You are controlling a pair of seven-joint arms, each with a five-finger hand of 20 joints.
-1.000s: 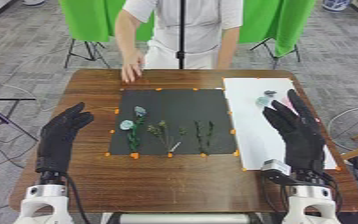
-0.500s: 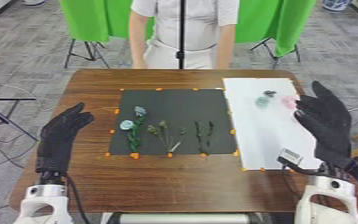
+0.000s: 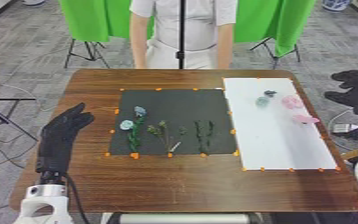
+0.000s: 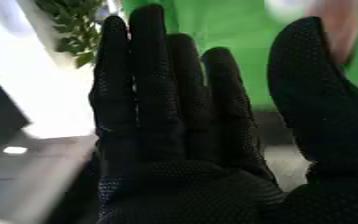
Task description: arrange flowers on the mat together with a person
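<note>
In the head view the left hand (image 3: 62, 135) is open over the table's left side, beside the dark mat (image 3: 175, 102). My right hand (image 3: 356, 93) is off the table's right edge, open and holding nothing; in the right wrist view the same hand (image 4: 171, 145) has straight fingers, thumb apart. On the mat lie blue flowers (image 3: 127, 124) with green stems at the left, thin green sprigs (image 3: 164, 132) in the middle and two dark green stems (image 3: 202, 137) at the right. The white sheet (image 3: 278, 145) bears pink flowers (image 3: 292, 102), a pale green flower (image 3: 262, 101) and a small dark one (image 3: 270, 93).
The brown table (image 3: 175, 190) surrounds the mat and sheet, with orange tape pieces along their edges. A person stands across the table, arms down, behind a dark vertical pole (image 3: 182, 30). Green cloth (image 3: 87, 20) hangs behind.
My right hand has swung outward from above the white sheet to beyond the table's right edge, uncovering the pink flowers. The person's hand has withdrawn from the table's far edge. The left hand kept still.
</note>
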